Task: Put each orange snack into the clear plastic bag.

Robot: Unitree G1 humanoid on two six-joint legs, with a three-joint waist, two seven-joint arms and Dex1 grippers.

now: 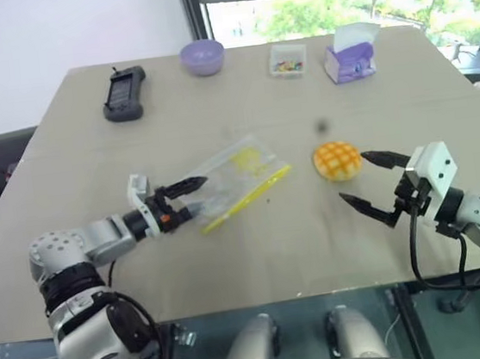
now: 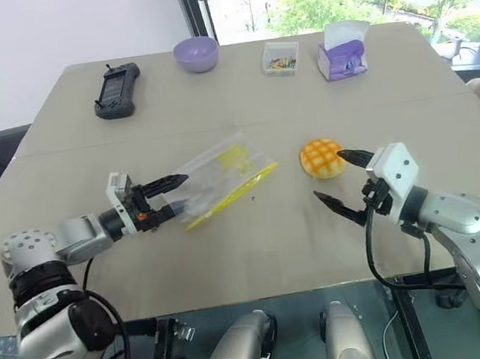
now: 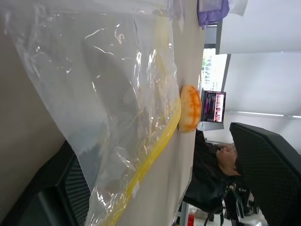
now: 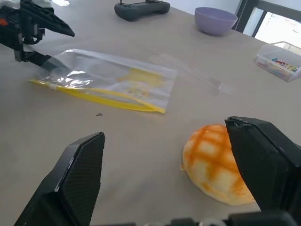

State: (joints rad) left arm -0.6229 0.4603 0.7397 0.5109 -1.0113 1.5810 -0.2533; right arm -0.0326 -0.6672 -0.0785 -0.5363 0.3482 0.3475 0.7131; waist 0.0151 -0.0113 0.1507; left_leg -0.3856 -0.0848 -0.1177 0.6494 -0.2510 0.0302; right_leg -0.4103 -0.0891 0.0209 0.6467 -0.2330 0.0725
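Note:
The orange snack (image 1: 338,160), a domed bun with a grid top, lies on the table right of centre. The clear plastic bag (image 1: 236,178) lies flat to its left, its yellow strip toward me. My left gripper (image 1: 185,199) is open at the bag's left corner, and one finger (image 3: 56,197) shows through the plastic. My right gripper (image 1: 358,177) is open just right of the snack, its far fingertip close beside the bun. In the right wrist view the snack (image 4: 214,162) sits just ahead of the wide-spread fingers (image 4: 80,174), near the right one.
Along the table's (image 1: 258,264) far edge stand a black handheld controller (image 1: 123,93), a purple bowl (image 1: 203,57), a small clear box of colourful bits (image 1: 287,60) and a purple tissue pack (image 1: 351,54). A person (image 3: 211,174) sits beyond the table.

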